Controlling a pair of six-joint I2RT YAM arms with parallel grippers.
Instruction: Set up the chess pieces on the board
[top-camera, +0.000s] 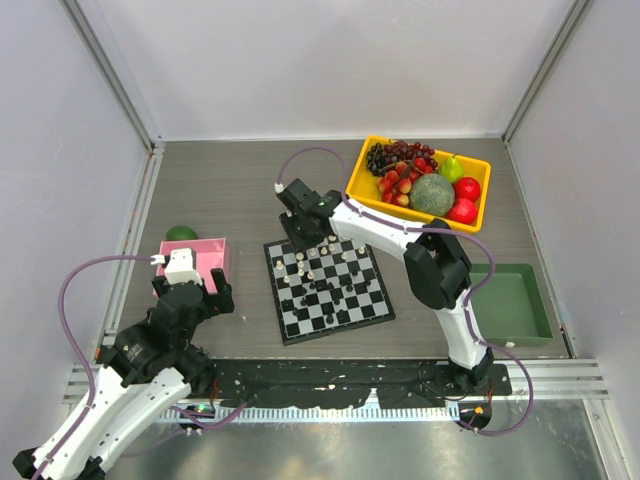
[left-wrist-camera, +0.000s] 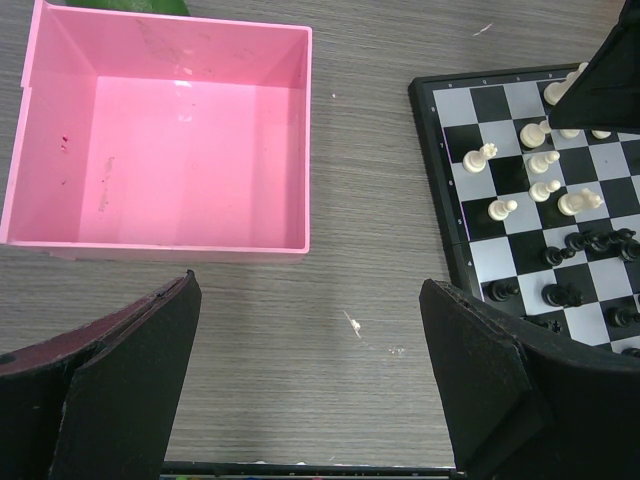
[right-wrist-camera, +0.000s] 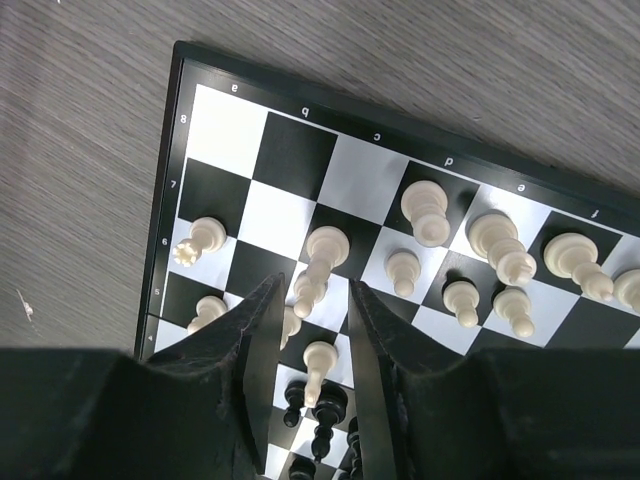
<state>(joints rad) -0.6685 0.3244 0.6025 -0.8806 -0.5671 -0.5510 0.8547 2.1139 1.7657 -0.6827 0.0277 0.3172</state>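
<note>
The board (top-camera: 283, 335) lies mid-table, with white chess pieces (top-camera: 325, 250) crowded on its far half and black ones (top-camera: 325, 295) in the middle and near rows. My right gripper (top-camera: 303, 238) hovers over the board's far-left part. In the right wrist view its jaws (right-wrist-camera: 312, 284) stand a little apart over the board (right-wrist-camera: 290, 150), with a white piece (right-wrist-camera: 318, 365) standing on the squares between them, not gripped. My left gripper (top-camera: 192, 297) is wide open and empty (left-wrist-camera: 310, 290) at the near edge of the pink tray.
A pink tray (top-camera: 212, 255) (left-wrist-camera: 170, 245) sits left of the board, with a green object (top-camera: 181, 233) behind it. A yellow fruit bin (top-camera: 355, 185) stands at the back right. A green tray (top-camera: 545, 310) lies at the right.
</note>
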